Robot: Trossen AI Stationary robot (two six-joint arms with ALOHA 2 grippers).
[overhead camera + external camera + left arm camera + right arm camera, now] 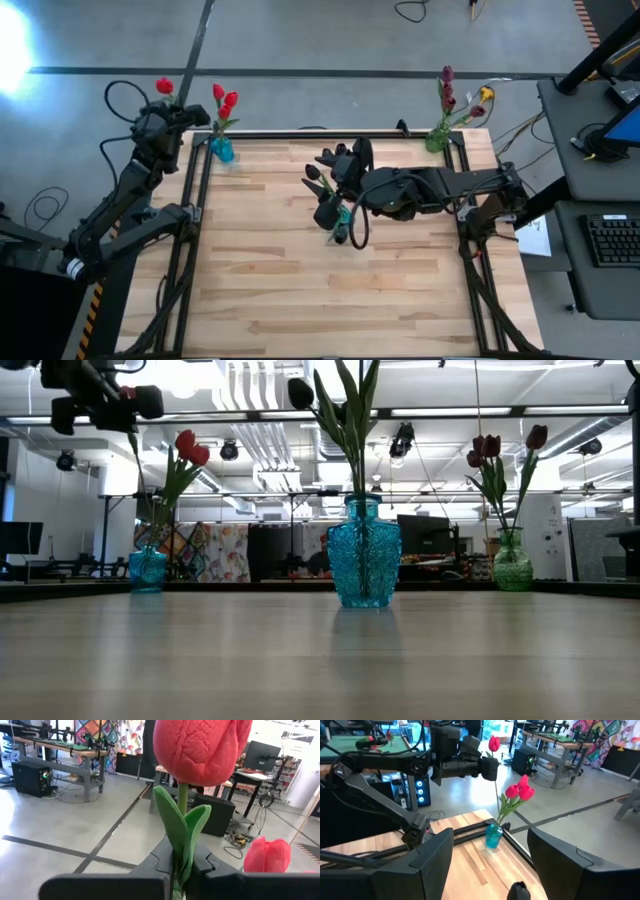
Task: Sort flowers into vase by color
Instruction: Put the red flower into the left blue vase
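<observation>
My left gripper [168, 103] is at the far left corner, shut on a red tulip [200, 745] above a small blue vase [222, 149] that holds red tulips [225, 100]. The held tulip also shows in the right wrist view [494, 743]. My right gripper [490, 865] is open and empty over the table's middle [322, 172]. It is above a larger blue vase [363, 565] with green stems and a black tulip head [300, 392]. A green vase [437, 139] at the far right corner holds maroon tulips [487, 448]. My left gripper pinches the red tulip's stem and leaves [181, 855] between its two fingers, a little below the head. The fingers come level, across the stem. The tulip stands upright, head above the fingers. Its thin stem [496, 790] hangs toward the small blue vase; whether its end is inside I cannot tell.
A black metal frame [300, 133] runs along the table's far and side edges. The wooden tabletop [300, 300] is bare on the near half. A side table with a keyboard [615, 240] stands beyond the right edge.
</observation>
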